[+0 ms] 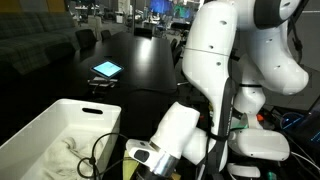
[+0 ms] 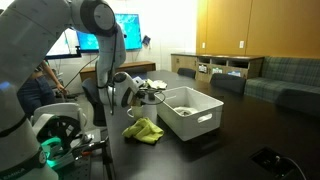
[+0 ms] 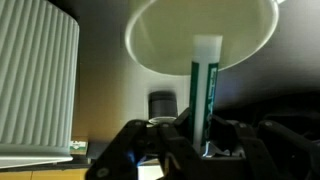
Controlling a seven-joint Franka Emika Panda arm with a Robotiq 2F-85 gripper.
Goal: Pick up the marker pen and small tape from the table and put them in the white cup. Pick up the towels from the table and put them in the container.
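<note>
Wrist view had the white cup [image 3: 160, 40] up top, mouth toward me. My pincer [image 3: 195, 150] was clamped narrow on one marker pen [image 3: 206, 90], its long axis running away from me, pale tip at the cup's rim. In an exterior view the container [image 1: 35, 130] held one white towel [image 1: 75, 155]; in an exterior view one yellow-green towel [image 2: 145, 130] lay on the table [image 2: 240, 150] just left of that container.

Ahead of the marker pen [image 3: 205, 90], the white cup [image 3: 150, 55] gapes open — a ribbed white object [image 3: 35, 75] crowds its side.
</note>
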